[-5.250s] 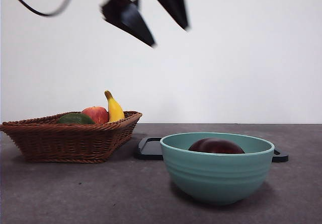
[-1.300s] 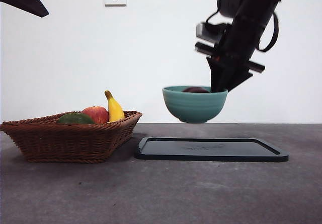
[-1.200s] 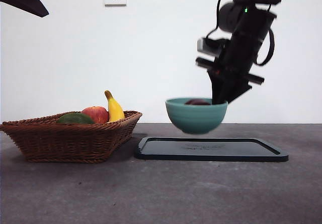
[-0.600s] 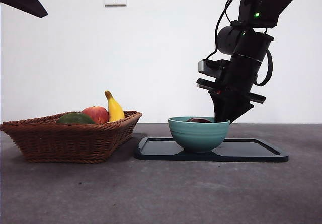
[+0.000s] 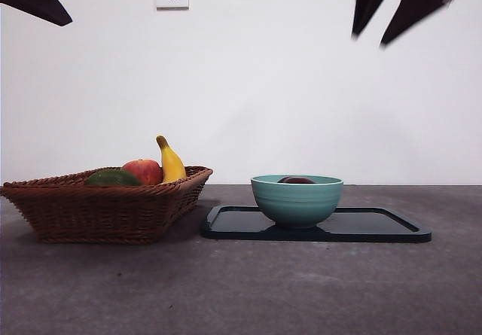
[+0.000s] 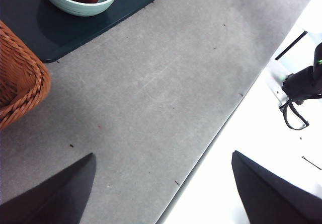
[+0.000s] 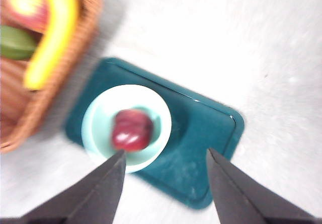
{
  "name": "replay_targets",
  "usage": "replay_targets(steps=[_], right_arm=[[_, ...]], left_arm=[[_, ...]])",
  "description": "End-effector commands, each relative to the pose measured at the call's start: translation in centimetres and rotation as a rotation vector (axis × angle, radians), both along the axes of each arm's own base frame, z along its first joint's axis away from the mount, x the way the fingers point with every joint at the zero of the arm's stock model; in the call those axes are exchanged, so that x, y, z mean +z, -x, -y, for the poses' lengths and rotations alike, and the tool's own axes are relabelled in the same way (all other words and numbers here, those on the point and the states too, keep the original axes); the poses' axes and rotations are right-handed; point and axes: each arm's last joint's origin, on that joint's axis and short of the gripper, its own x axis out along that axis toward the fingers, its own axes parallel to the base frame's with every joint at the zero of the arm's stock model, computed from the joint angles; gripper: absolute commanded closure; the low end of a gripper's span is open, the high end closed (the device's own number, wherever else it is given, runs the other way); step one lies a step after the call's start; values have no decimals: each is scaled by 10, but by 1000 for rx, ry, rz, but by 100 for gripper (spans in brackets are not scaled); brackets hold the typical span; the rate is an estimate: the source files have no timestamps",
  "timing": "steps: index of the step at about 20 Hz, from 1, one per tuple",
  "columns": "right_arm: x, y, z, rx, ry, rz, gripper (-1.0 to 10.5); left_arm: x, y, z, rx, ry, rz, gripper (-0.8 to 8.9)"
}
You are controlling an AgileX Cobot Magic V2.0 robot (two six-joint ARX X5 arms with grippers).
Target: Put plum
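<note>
Jaws of both the right gripper and the left gripper are standing apart, empty. Glossy, firm-looking plum is sitting in the bowl on the tray; likely slippery, best pinched across its widest part.

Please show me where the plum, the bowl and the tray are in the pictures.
plum (image 7: 132, 129): right wrist view, middle of its top.
bowl (image 5: 297, 199): front view, outer wall.
tray (image 5: 369, 223): front view, bare part beside the bowl.

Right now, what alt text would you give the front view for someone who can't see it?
A teal bowl holding a dark plum sits on a black tray. Left of it, a wicker basket holds an apple, a banana and a green fruit. The open right gripper hangs high above.
</note>
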Motion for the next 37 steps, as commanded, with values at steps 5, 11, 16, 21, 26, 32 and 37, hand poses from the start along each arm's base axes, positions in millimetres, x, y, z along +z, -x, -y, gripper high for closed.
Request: replay_targets(steps=[5, 11, 16, 21, 26, 32, 37], right_arm=[[-1, 93, 21, 19, -31, 58, 691], [-30, 161, 35, 108, -125, 75, 691], [-51, 177, 36, 171, -183, 22, 691], [-54, 176, 36, 170, -181, 10, 691], [-54, 176, 36, 170, -181, 10, 691], [-54, 176, 36, 169, -181, 10, 691], [-54, 176, 36, 170, -181, 10, 691]], left_arm=[[2, -1, 2, -19, 9, 16, 380], [2, -1, 2, -19, 10, 18, 380], [2, -1, 2, -18, 10, 17, 380], [2, -1, 2, -17, 11, 15, 380], [3, -2, 2, -17, 15, 24, 380], [17, -15, 14, 20, 73, 165, 376], [41, -60, 50, 21, 45, 255, 375]])
